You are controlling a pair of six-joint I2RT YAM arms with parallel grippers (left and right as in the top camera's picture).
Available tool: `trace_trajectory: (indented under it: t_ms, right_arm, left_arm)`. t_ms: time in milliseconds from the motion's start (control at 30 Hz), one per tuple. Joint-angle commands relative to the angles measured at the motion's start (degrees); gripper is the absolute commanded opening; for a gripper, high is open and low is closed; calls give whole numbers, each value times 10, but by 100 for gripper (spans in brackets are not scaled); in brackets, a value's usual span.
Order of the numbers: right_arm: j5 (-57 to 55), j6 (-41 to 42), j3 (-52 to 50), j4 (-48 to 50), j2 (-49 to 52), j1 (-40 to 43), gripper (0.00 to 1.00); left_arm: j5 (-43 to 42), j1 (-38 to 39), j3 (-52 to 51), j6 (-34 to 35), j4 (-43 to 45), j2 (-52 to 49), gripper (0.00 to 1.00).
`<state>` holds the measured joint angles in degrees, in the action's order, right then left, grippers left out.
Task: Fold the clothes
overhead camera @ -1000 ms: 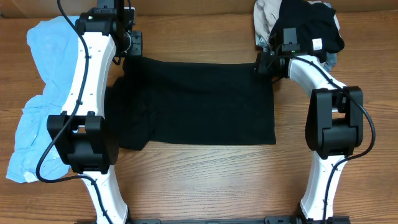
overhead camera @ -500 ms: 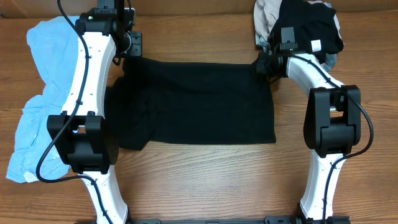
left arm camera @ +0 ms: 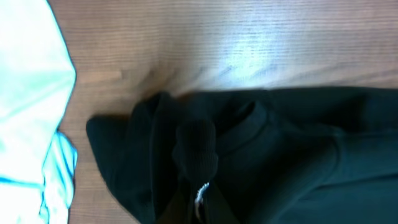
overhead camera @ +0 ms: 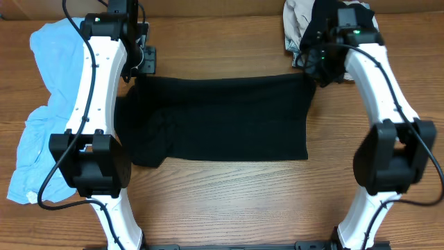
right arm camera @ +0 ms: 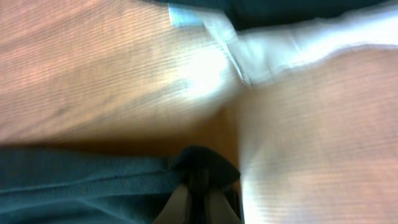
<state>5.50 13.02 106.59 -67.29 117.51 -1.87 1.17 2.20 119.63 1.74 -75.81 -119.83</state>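
black shirt (overhead camera: 222,118) | left fingers (left arm camera: 175,211) clamped on its far-left corner, right fingers (right arm camera: 176,206) clamped on far-right | lift both level, hem taut, carry toward table (overhead camera: 229,198) near edge

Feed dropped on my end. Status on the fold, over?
Left gripper shut on black shirt, far-left corner. Right gripper shut on far-right corner. Shirt's far edge held up, left part rumpled. Blue tee left, garment pile close by right corner.

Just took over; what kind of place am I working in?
Probably a robot test bench rather than a home: a left arm and right arm mounted at a wooden table's edge, a black shirt spread between them, a light blue tee heaped aside.
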Motion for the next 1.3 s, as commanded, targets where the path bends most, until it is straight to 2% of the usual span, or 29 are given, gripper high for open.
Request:
trace_trajectory:
  t_ms: [0,133,267,500,567,600,633,667,700,733,833,933,1133,1200,1267]
  right_arm:
    - [-3,0,11,-44,-30,10,4]
    - [1,1,4,-106,-32,14,4]
    - [2,2,-32,-118,-32,14,4]
    - [7,7,-122,-108,-33,14,4]
    - [8,5,-152,-103,-33,14,4]
    - [9,5,-162,-99,-33,14,4]
    - [10,3,-172,-93,-33,14,11]
    - [11,0,-181,-87,-33,14,19]
    - [13,-6,-190,-79,-33,14,39]
    - [22,-17,-202,-69,-33,14,55]
    - [28,-26,-230,-39,-33,14,74]
    - [54,-40,-264,8,-33,14,81]
    - [122,-46,-331,89,-33,12,79]
    - [149,-45,-347,110,-33,8,67]
    - [170,-45,-360,128,-33,2,47]
  left_arm:
    - [9,-3,5,8,-28,21,4]
    - [10,-3,5,8,-76,21,4]
    - [10,-3,-7,3,-108,21,4]
    - [10,-3,-115,-1,-97,21,4]
    - [12,-3,-169,-5,-71,21,15]
    - [17,-3,-184,-5,-61,21,27]
    - [23,-3,-195,-5,-53,21,47]
    - [30,-4,-203,-5,-47,21,71]
    - [34,-5,-206,-3,-44,21,90]
    - [38,-7,-206,-1,-42,21,100]
    - [42,-13,-198,0,-41,21,100]
    - [42,-21,-172,6,-43,22,100]
    - [35,-30,-64,22,-80,30,100]
    - [33,-30,-23,30,-90,36,100]
    - [22,-30,14,32,-95,44,100]
